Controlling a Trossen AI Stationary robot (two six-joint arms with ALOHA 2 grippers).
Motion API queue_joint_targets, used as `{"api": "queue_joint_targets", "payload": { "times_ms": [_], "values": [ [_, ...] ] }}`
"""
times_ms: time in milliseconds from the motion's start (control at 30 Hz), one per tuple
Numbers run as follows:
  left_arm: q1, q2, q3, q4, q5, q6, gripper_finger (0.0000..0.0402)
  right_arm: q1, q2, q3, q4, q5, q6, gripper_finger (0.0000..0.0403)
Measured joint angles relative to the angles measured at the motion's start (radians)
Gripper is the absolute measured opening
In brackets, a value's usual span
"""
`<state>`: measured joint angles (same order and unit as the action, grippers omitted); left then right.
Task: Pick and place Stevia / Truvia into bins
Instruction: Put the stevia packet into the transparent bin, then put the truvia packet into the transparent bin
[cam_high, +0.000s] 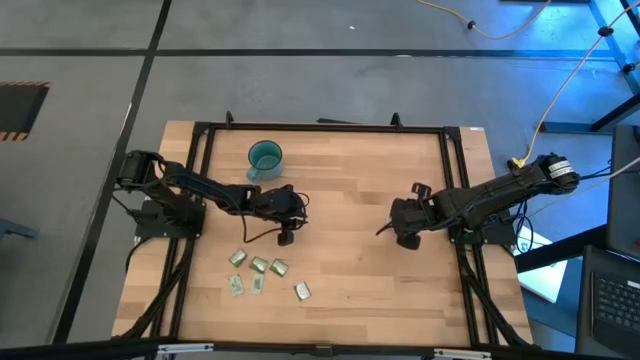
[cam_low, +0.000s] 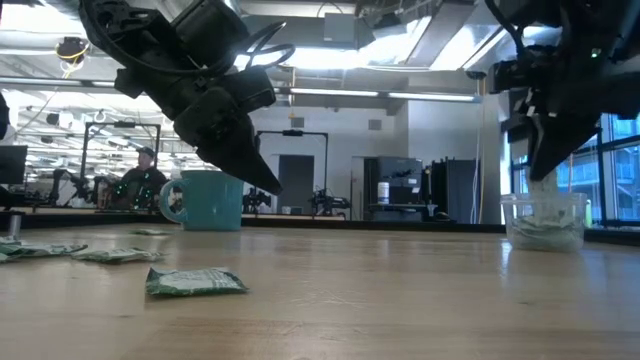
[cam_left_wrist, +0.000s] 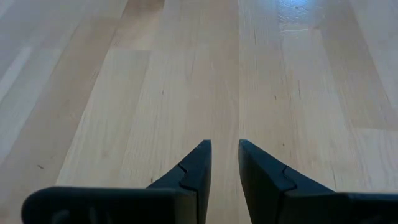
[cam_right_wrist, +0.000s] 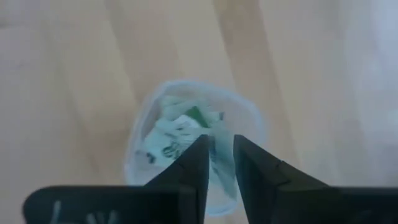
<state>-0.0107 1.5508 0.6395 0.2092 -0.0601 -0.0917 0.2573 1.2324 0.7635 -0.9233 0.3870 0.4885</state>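
1. Our left tool (cam_high: 285, 236) hangs above bare tabletop (cam_high: 360, 190), fingers a narrow slit apart, holding nothing.
2. Loose sachets (cam_high: 260, 265) lie just toward the tabletop's front edge from it; the left arm is far nearer.
3. Right tool (cam_right_wrist: 216, 155) hovers over the clear cup (cam_right_wrist: 193, 146), nearly closed, a sachet still at its fingertips.
4. Teal cup (cam_high: 265, 157) stands behind the left tool.

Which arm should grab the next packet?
Probably the left. Its tool hovers empty right beside the loose packets, while the right tool sits above the clear cup.
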Motion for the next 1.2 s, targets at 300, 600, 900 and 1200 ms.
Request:
{"api": "queue_joint_targets", "payload": {
  "times_ms": [300, 600, 900, 1200],
  "values": [
    [0.0, 0.0, 0.0, 0.0, 0.0, 0.0, 0.0075, 0.0, 0.0, 0.0, -0.013, 0.136, 0.004, 0.0083],
    [-0.011, -0.032, 0.0, -0.2, -0.131, -0.006, 0.0075, 0.0, 0.0, 0.0, -0.014, 0.181, 0.026, 0.0083],
    [-0.016, -0.18, -0.001, -0.616, -0.201, -0.207, 0.0075, 0.0, 0.0, 0.001, -0.014, 0.181, 0.025, 0.0083],
    [-0.014, -0.284, -0.013, -0.831, -0.332, -0.426, 0.0075, 0.0, 0.0, 0.001, -0.013, 0.18, 0.026, 0.0083]
  ]
}}
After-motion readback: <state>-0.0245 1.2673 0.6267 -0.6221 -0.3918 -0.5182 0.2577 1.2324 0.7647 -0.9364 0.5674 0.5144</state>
